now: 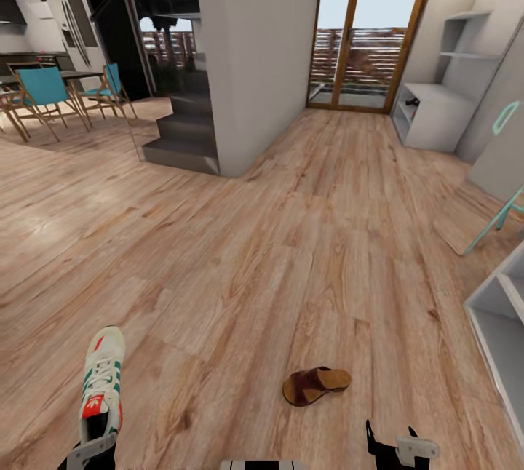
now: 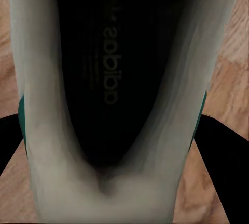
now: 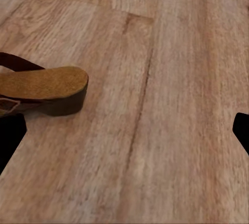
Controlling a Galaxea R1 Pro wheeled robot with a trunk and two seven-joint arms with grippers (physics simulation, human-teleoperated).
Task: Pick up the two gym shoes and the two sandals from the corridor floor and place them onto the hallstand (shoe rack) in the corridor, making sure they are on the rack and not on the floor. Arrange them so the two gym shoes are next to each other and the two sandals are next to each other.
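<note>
Wood-grain floor point(image 1: 291, 237) runs ahead of you toward glass doors point(image 1: 367, 26) at the far end. Beside them on the right stands the pale-grey hallstand point(image 1: 437, 117), well apart from you; something small and dark sits in its lower slot, too small to tell. A staircase point(image 1: 182, 132) and white wall lie ahead to the left, with teal chairs point(image 1: 44, 92) beyond. A white shelf unit point(image 1: 502, 324) edges in at your near right. Your left claw point(image 2: 111, 130) is clamped on one sneaker point(image 1: 102, 379), its fingers point(image 2: 220, 146) pressed against both sides; the dark insole fills that wrist view. One sandal point(image 1: 315, 385) lies on the floor between your arms, nearer the right. Your right claw point(image 1: 393, 448) hangs just beside it with fingers apart and nothing between them.
</note>
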